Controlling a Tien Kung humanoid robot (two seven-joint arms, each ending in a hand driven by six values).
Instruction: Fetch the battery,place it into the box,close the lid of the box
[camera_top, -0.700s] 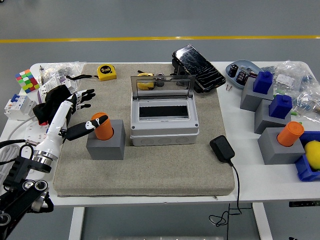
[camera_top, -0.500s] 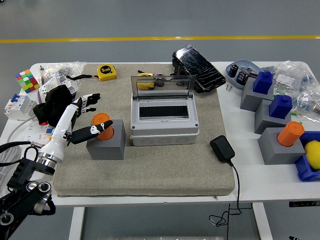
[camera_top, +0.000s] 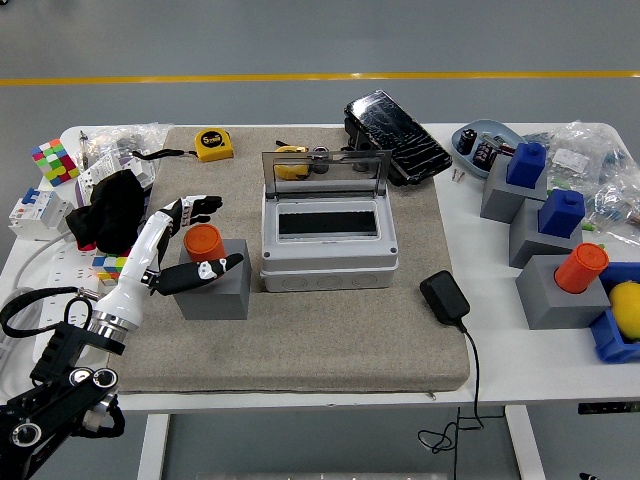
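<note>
We've got the left hand (camera_top: 190, 243) w/ fingers spread around the orange battery (camera_top: 203, 241), not clamped, so we centre, then squeeze before lifting toward the box (camera_top: 328, 242) at 3 o'clock.

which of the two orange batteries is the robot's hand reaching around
The orange battery in the grey block on the mat, left of the box; the left hand brackets it. The other stands far right.

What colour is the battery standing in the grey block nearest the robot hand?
Orange battery, clearest in the head view.
</note>
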